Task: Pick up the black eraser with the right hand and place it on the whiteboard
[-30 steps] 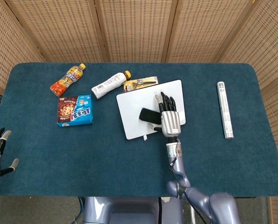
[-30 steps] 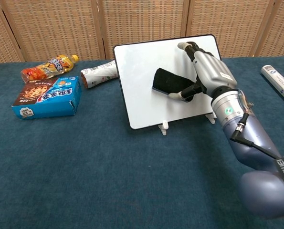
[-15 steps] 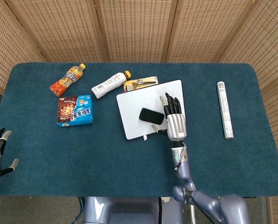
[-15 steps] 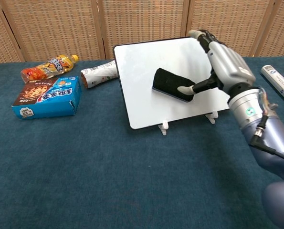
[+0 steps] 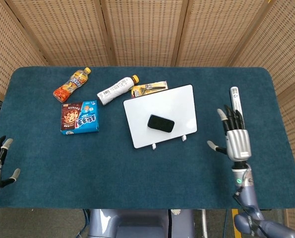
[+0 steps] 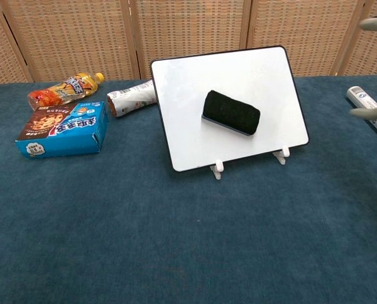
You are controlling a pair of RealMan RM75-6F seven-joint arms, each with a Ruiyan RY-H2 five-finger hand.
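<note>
An eraser [image 5: 161, 123] sits on a tilted whiteboard [image 5: 177, 106] near the middle of the table [image 5: 137, 168]. A box [image 5: 79, 117] lies to the whiteboard's left, with two bottles [image 5: 71, 84] [image 5: 117, 89] beyond it on the far side. A tube [image 5: 238, 116] lies well to the right, the right hand [image 5: 233, 137] just beside its near end.

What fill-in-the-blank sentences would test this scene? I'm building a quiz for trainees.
1. The black eraser rests on the ____.
2. The right hand holds ____.
3. The blue box lies to the ____ of the whiteboard in the head view.
Missing words: whiteboard; nothing; left
</note>
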